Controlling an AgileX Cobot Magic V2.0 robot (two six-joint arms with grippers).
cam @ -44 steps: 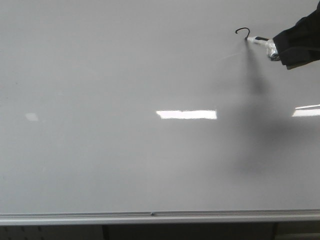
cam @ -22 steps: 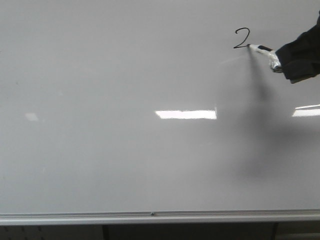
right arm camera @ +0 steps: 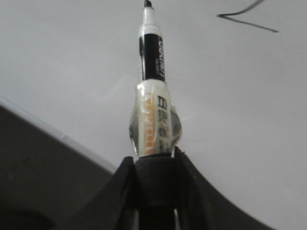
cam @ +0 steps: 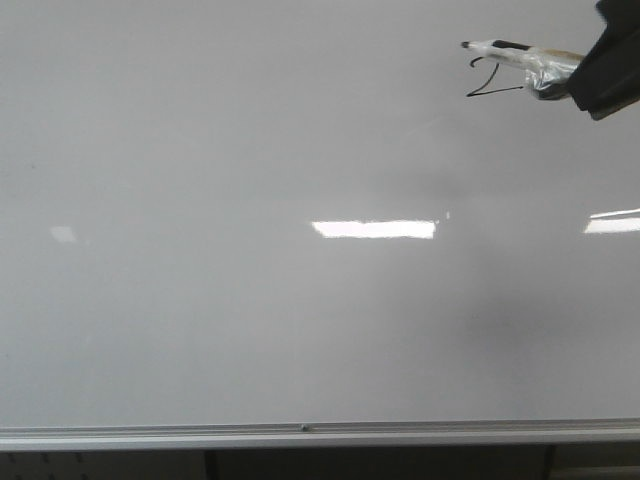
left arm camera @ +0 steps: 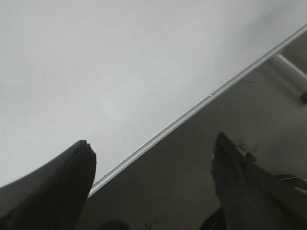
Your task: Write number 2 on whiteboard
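Note:
The whiteboard (cam: 250, 330) fills the front view, glossy white-grey. A small black number 2 (cam: 495, 92) is drawn at its far right; its top is partly hidden behind the marker. My right gripper (cam: 588, 80) is shut on a white-and-black marker (cam: 520, 58), which is lifted off the board with its tip pointing left above the digit. The right wrist view shows the marker (right arm camera: 153, 72) clamped between the gripper's (right arm camera: 153, 160) fingers, with the digit's base stroke (right arm camera: 247, 21) beyond it. My left gripper (left arm camera: 153, 153) is open and empty over the board's edge.
A silver frame strip (cam: 300, 435) runs along the board's near edge and also shows in the left wrist view (left arm camera: 192, 108), with dark floor beyond it. Bright rectangular light glare (cam: 373, 229) lies mid-board, and another patch at the right edge (cam: 612, 222).
The marker finished the base stroke of the 2, then lifted off the board and swung up, its tip now above the digit. The left gripper's motion cannot be judged.

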